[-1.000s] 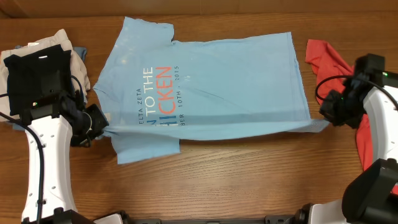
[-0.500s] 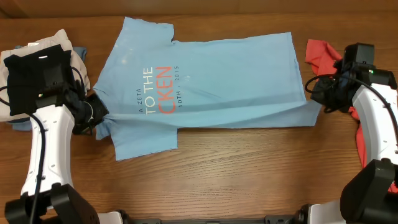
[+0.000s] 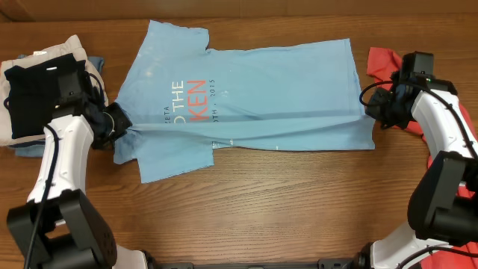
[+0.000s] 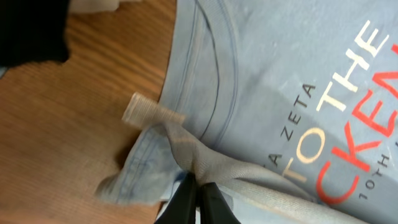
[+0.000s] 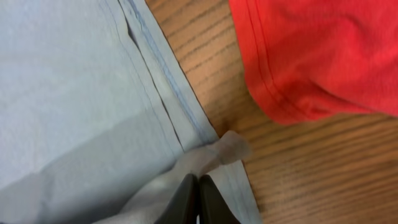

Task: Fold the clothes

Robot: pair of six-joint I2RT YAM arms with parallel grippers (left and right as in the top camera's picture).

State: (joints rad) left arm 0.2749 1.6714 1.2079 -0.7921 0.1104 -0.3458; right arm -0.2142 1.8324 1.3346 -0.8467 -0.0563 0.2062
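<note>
**Item 1, T-shirt** [image 3: 246,97]: We found the light blue shirt spread sideways across the far middle of the table [image 3: 299,217], collar towards the left edge. Its near long side was doubled up and over the lettering.

**Item 2, left gripper** [image 4: 196,190]: Fingers were pressed together, pinching a bunched fold beside the collar.

**Item 3, right gripper** [image 5: 198,199]: Fingers were pressed together, pinching the hem corner.

**Item 4, red garment** [image 3: 385,63]: It lay loose at the right edge, just beside the right gripper.

**Item 5, pile of folded clothes** [image 3: 71,45]: It sat at the left edge, close to the left arm.

**Risks, as we judged them:** Both pinches were thin, so the cloth could slip out under tension. Uneven travel of the two arms would skew the crease. The loose near sleeve could trail out. The right arm could drag the red garment, and the left arm could nudge the pile.
</note>
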